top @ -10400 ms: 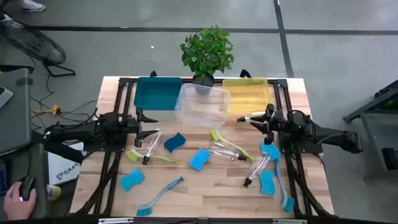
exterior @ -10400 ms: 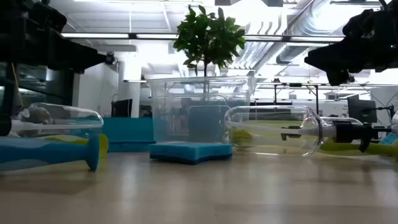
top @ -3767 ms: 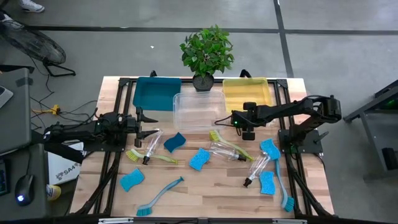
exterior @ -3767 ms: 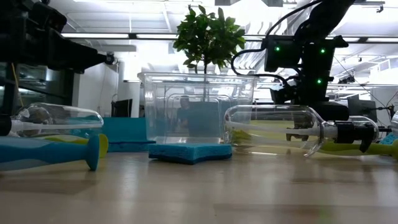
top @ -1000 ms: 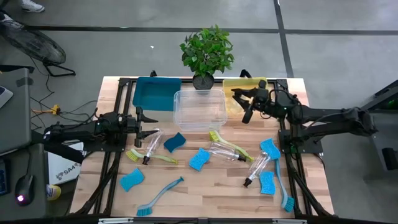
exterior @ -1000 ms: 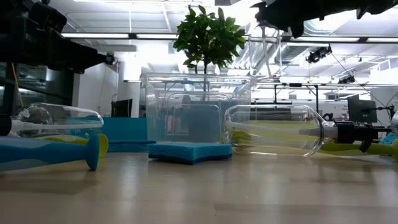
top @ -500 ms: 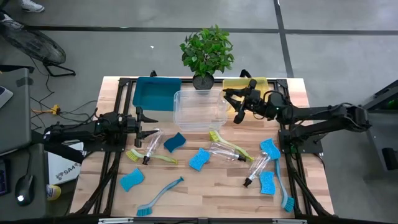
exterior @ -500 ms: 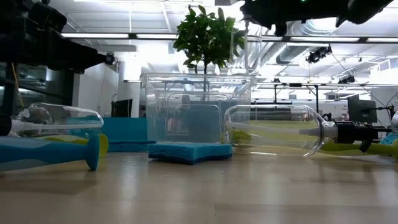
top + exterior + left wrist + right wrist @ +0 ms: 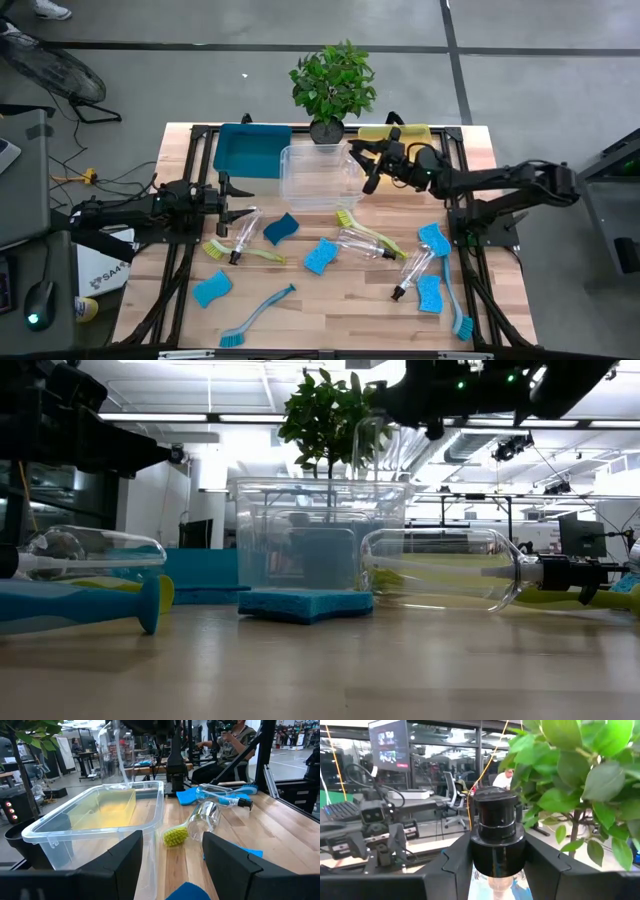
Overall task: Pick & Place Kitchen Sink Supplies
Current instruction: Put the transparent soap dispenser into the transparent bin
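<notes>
Clear plastic bottle with black pump top (image 9: 496,827) clamped at its neck between the jaws of the right gripper (image 9: 372,165), hanging upright over the right-hand end of the clear plastic bin (image 9: 305,178) near the back edge of the worktop (image 9: 340,310), bottle body (image 9: 371,448) dangling above the bin's rim in the low view. Looks like the placing step of the task: carried bottle brought over the bin, not yet let go. Next move, judging from this: lower or hold steady above the bin's inside, then spread the jaws so the bottle drops within the walls rather than on the rim. Left gripper (image 9: 240,202) waiting by the worktop's left edge, jaws apart, nothing between them. Left on the boards toward the middle and right: two more clear pump bottles (image 9: 365,243), wavy-edged blue sponges (image 9: 320,256), a yellow-green dish brush (image 9: 349,219) and a blue long-handled brush (image 9: 255,315) near the front edge. Teal bin (image 9: 250,148) and yellow bin (image 9: 420,140) flanking the clear one along the back, potted green plant (image 9: 333,80) behind.
</notes>
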